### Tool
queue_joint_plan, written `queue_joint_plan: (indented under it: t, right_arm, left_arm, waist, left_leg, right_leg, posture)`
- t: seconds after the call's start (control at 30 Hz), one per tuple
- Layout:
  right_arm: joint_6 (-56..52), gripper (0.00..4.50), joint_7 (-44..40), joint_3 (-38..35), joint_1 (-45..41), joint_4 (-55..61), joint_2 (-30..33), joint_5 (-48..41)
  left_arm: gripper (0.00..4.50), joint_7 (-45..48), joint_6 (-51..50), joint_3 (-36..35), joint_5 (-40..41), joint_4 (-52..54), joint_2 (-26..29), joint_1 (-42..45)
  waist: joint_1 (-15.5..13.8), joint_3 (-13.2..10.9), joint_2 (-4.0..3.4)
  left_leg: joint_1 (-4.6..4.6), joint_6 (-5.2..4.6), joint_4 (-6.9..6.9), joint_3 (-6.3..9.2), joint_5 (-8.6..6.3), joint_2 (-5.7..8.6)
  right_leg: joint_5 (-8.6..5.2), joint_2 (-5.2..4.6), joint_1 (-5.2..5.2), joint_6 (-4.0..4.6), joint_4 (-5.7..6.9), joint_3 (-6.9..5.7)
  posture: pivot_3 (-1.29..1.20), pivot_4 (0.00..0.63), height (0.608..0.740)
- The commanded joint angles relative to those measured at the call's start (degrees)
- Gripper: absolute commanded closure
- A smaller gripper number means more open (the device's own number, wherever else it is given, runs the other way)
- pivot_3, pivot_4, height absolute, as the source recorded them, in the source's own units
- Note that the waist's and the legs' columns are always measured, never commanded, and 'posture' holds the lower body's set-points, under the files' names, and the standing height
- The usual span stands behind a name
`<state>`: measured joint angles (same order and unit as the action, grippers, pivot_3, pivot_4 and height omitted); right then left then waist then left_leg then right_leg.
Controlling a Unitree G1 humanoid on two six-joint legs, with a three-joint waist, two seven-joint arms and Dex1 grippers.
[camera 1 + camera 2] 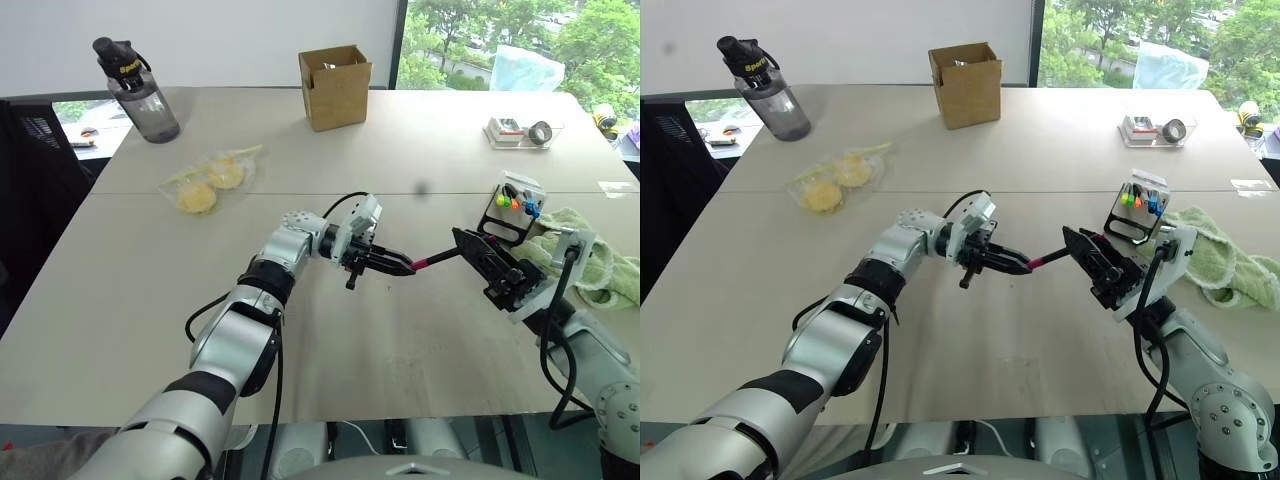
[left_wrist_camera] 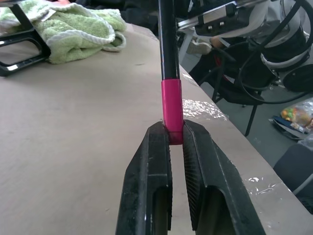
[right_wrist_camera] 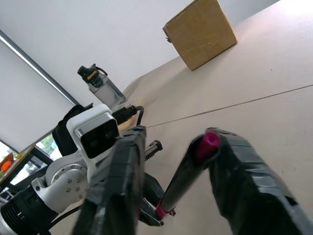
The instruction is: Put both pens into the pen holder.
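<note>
Clamping the pink-ended pen (image 2: 171,110), the left gripper (image 1: 398,265) met the right gripper (image 1: 478,252), jaws apart around it.

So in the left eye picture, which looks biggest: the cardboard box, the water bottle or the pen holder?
1. Water bottle and cardboard box: they look about alike, too close to rank.
2. Pen holder: smallest, though it sits nearer the camera.

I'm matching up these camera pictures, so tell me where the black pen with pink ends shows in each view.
Left eye: black pen with pink ends bridges both grippers, centre-right.
Right eye: same, centre.
Left wrist: upright, pink end clamped in the black fingers.
Right wrist: slanting between the fingers.
Shared landmark: brown cardboard box.
</note>
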<state>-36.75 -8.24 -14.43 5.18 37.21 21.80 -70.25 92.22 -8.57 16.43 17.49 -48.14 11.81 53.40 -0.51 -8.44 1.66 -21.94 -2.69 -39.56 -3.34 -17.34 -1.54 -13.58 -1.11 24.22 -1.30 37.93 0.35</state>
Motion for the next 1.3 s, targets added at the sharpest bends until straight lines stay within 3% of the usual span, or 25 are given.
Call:
queue_joint_plan:
  t: [0.03,0.07,0.1,0.27,0.5,0.73,0.97,1.3]
  right_arm:
    - [1.33,3.96,-0.64,0.16,-0.98,1.48,0.14,-0.45]
    - [1.44,4.38,-0.77,0.21,-1.04,1.54,0.23,-0.27]
    - [1.48,4.43,-0.94,0.27,-1.09,1.69,0.51,0.09]
    - [3.2,4.43,-3.03,-0.32,-2.16,3.01,4.44,7.25]
    - [11.81,4.43,-7.22,0.4,-6.14,4.33,13.09,28.94]
    - [27.93,4.43,-16.25,5.58,-7.38,1.72,23.16,54.47]
    - [47.17,4.43,-21.95,5.69,-9.32,-9.43,26.5,67.63]
    - [64.93,4.43,-22.27,7.61,-16.01,-32.61,26.05,74.87]
  left_arm:
    - [4.5,0.28,-0.05,0.64,1.18,1.76,0.12,0.48]
    - [4.5,0.28,-0.45,0.28,0.99,1.29,-0.04,0.71]
    - [3.57,0.28,-0.73,0.12,1.03,1.29,-0.05,0.78]
    - [1.49,-6.62,3.19,-2.7,-2.38,1.84,-0.33,1.06]
    - [1.49,-18.7,3.8,-6.22,-5.38,13.73,3.93,-1.79]
    - [1.49,-21.05,-9.62,-7.83,-2.14,40.38,13.2,-11.3]
    - [1.49,-21.52,-15.76,-7.29,-0.74,53.61,20.07,-16.8]
    - [1.49,-25.21,-21.33,-7.85,2.45,61.06,21.5,-18.42]
  waist:
    - [0.02,0.0,-0.01]
    - [0.04,-0.01,-0.01]
    - [0.02,0.0,-0.01]
    - [-0.08,-0.01,0.0]
    - [0.11,-0.07,-0.05]
    - [0.25,-0.09,-0.09]
    - [0.07,-0.09,-0.11]
    - [0.03,-0.12,-0.11]
  left_leg:
    - [0.0,0.0,0.0,0.0,0.0,0.0]
    - [0.0,0.0,0.0,0.0,0.0,0.0]
    - [0.0,0.0,0.0,0.01,0.0,0.0]
    - [-0.01,0.0,0.0,0.0,0.0,0.0]
    - [-0.01,0.0,0.01,0.03,0.0,0.01]
    - [-0.08,0.04,0.09,0.15,0.02,0.03]
    - [-0.01,0.05,0.04,0.03,0.03,0.05]
    - [0.06,0.28,0.02,-0.14,0.16,0.04]
  right_leg:
    - [0.0,0.0,0.0,0.0,0.0,0.0]
    - [0.0,0.0,0.0,0.0,0.0,0.0]
    - [0.0,0.0,0.0,0.0,0.0,-0.01]
    - [0.0,0.0,0.0,0.0,-0.03,0.0]
    - [0.0,0.01,0.03,-0.01,-0.01,0.03]
    - [0.0,0.05,0.2,-0.01,0.01,0.14]
    - [0.0,0.04,0.19,-0.01,0.06,0.26]
    - [0.0,0.05,0.19,0.0,0.05,0.46]
  posture:
    - [0.0,0.15,0.736]
    - [0.0,0.15,0.736]
    - [0.0,0.15,0.736]
    - [0.0,0.15,0.736]
    - [0.0,0.15,0.736]
    - [0.0,0.15,0.736]
    - [0.0,0.15,0.736]
    - [0.0,0.15,0.736]
